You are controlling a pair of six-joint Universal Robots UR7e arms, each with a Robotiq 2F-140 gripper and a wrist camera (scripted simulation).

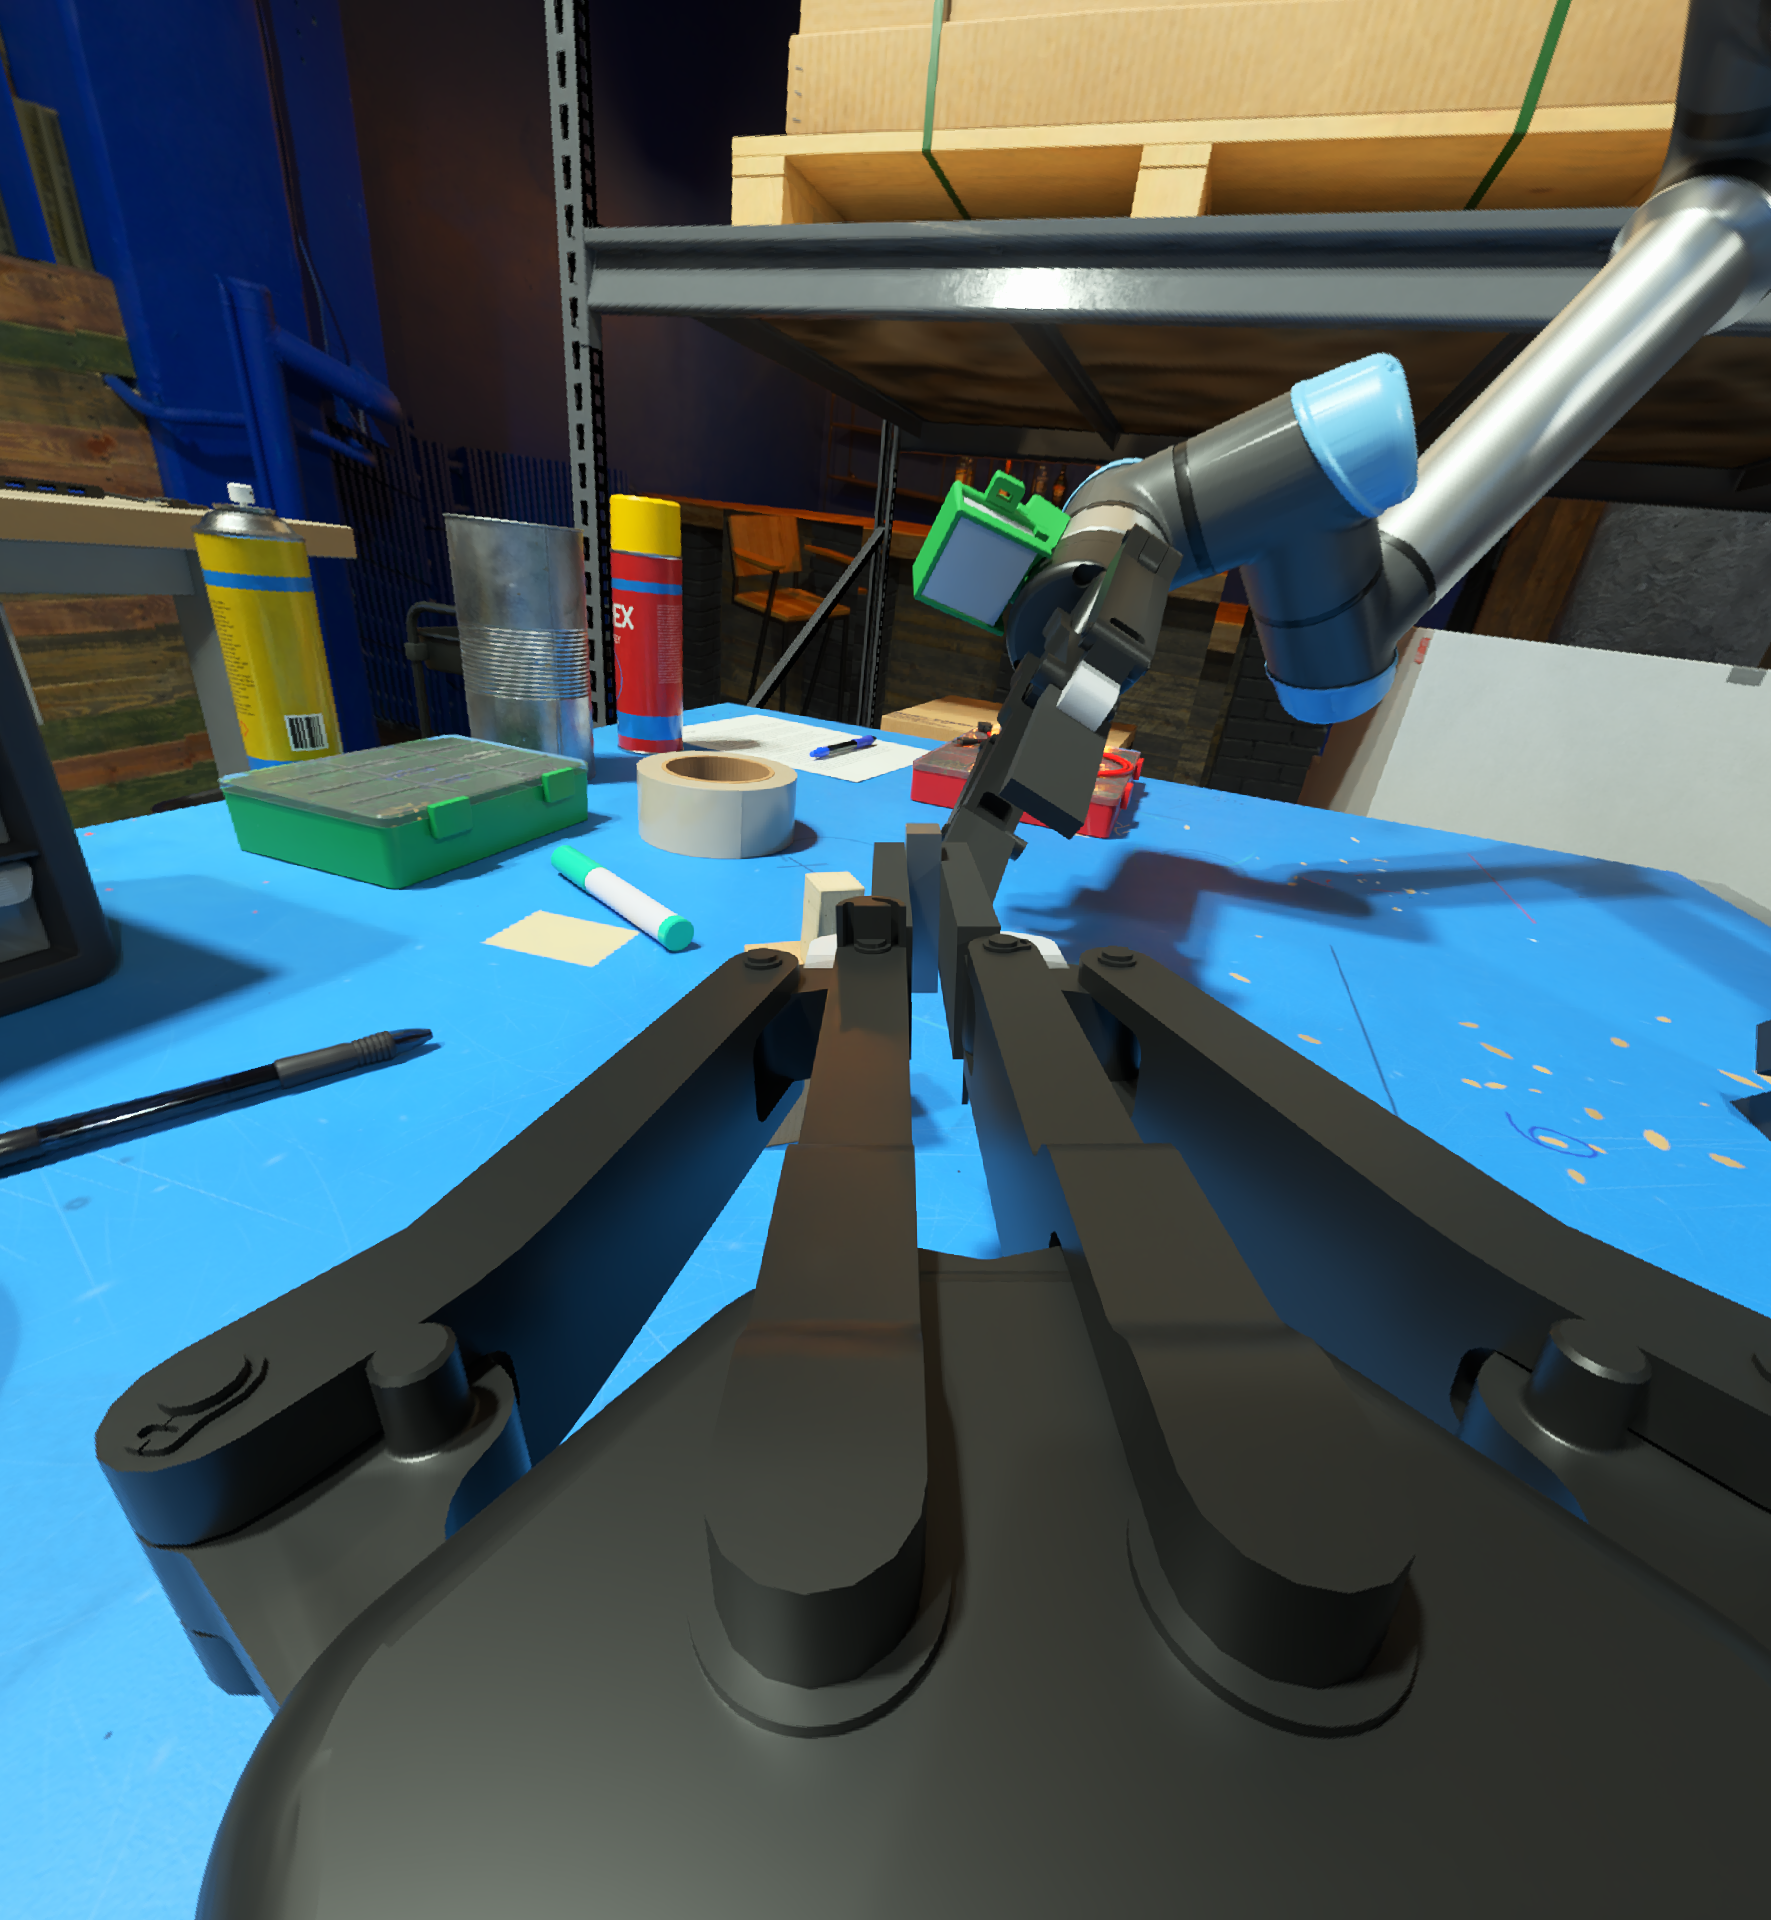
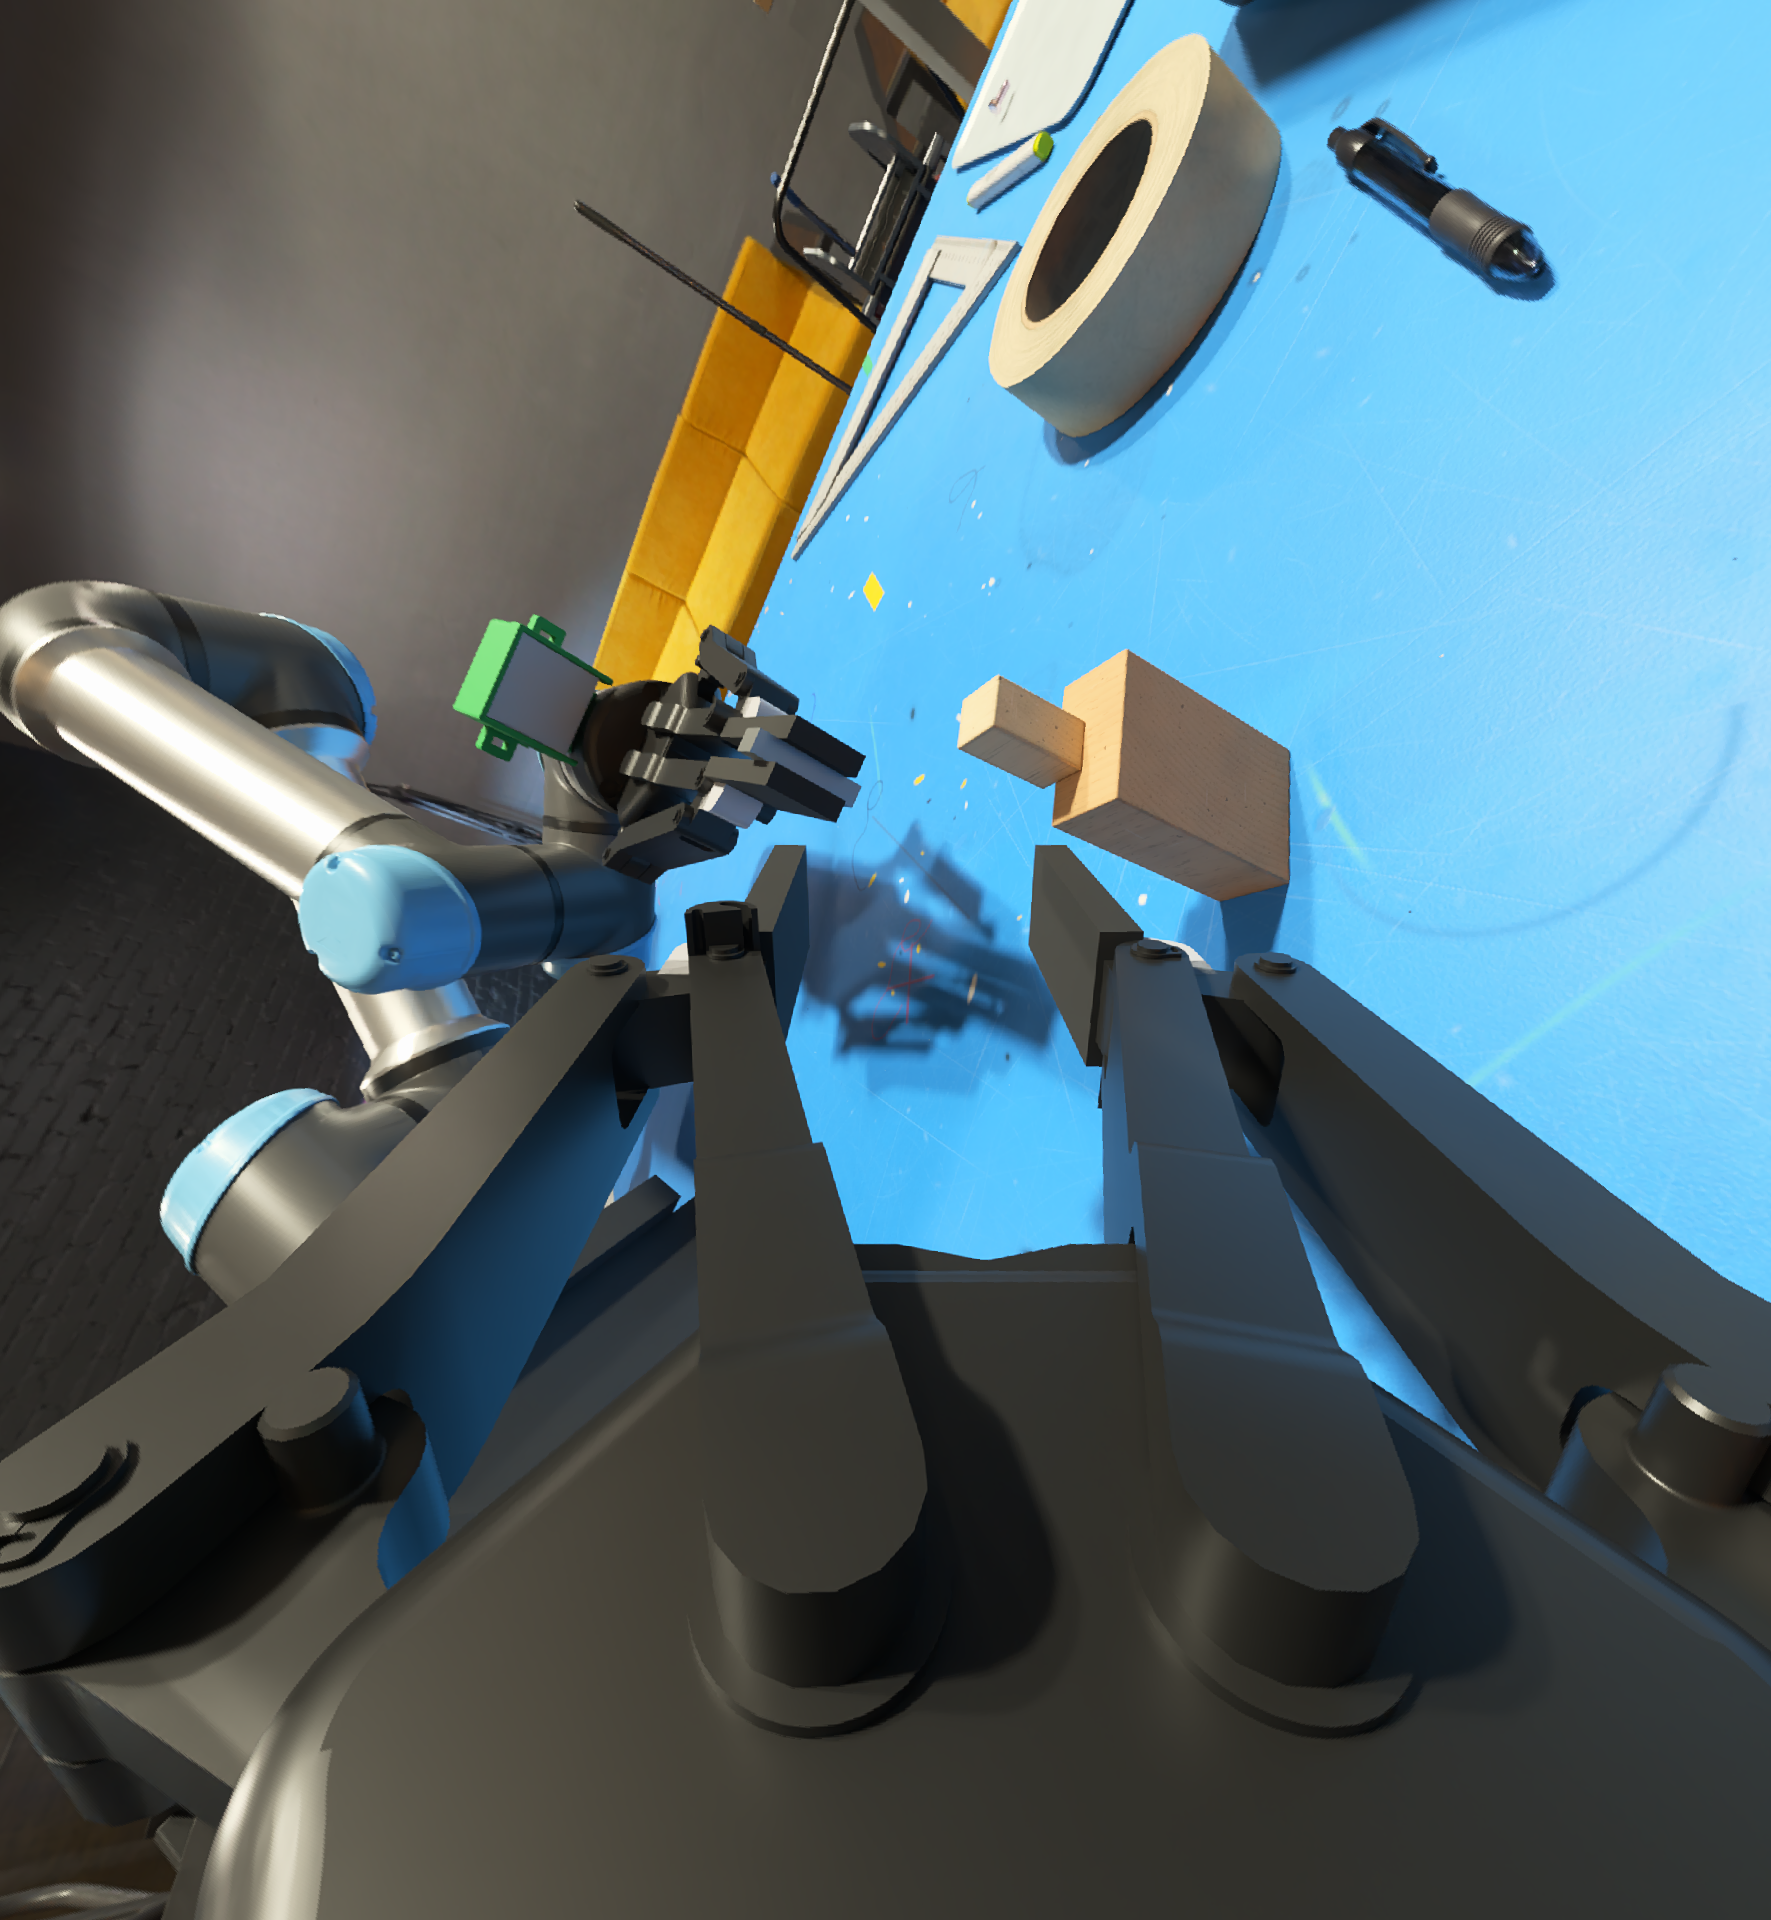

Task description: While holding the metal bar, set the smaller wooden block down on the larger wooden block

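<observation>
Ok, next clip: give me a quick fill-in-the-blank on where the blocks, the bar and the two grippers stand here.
1. The right gripper is ___ and holds nothing.
2. The smaller wooden block rests on the ___ wooden block.
3. The left gripper is shut on the ___.
4. The tape roll lies flat on the ___ table.

Missing words: open; larger; metal bar; blue.
</observation>
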